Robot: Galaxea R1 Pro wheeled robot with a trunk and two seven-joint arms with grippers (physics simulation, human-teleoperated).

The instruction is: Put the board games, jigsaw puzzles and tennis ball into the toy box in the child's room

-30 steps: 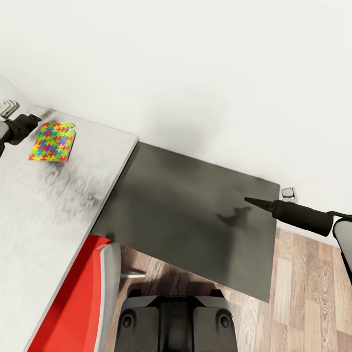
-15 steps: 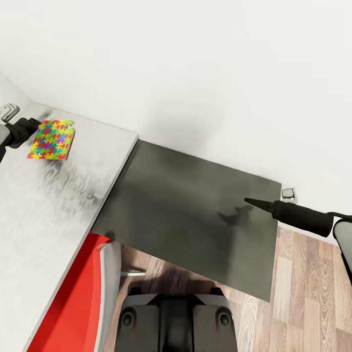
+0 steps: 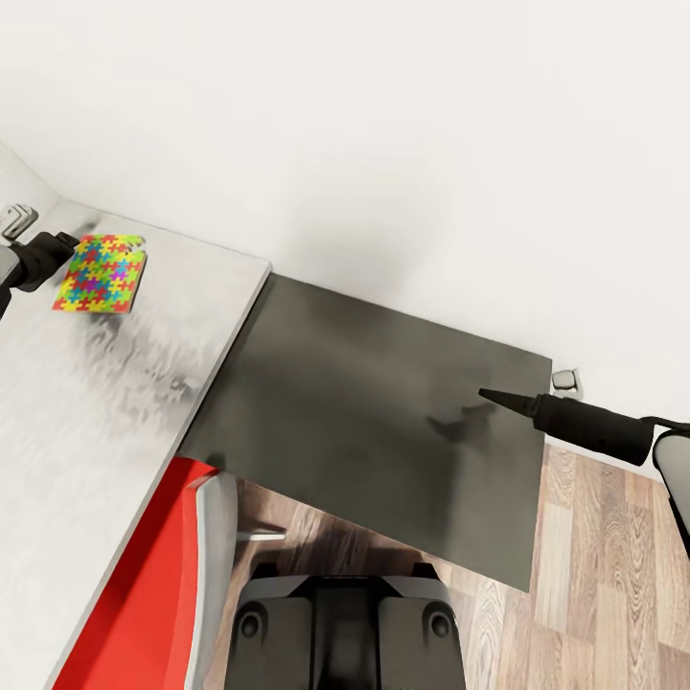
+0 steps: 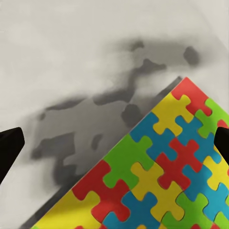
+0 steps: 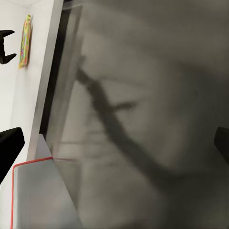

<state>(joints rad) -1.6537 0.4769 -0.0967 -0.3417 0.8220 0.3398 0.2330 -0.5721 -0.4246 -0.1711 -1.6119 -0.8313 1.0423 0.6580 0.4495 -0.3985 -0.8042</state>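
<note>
One jigsaw puzzle (image 3: 101,274), a flat slab of bright interlocking pieces, lies on the light grey top of the table (image 3: 86,412) near the wall. My left gripper (image 3: 69,241) hangs at its left edge. In the left wrist view the puzzle (image 4: 162,167) sits close below the left gripper (image 4: 116,145), which is open with one corner of the slab between its dark fingertips (image 4: 9,148). My right gripper (image 3: 491,394) hovers over the table's dark grey wing (image 3: 364,402). In its wrist view the right gripper (image 5: 116,143) is open and holds nothing.
A red chair (image 3: 144,575) is tucked under the table's front edge at the lower left. My dark base (image 3: 345,632) stands on the wood-plank floor (image 3: 604,575). A white wall (image 3: 383,144) backs the table.
Almost nothing: the picture has shifted a touch, and the left gripper sits slightly closer against the puzzle's edge. The right arm has stayed still.
</note>
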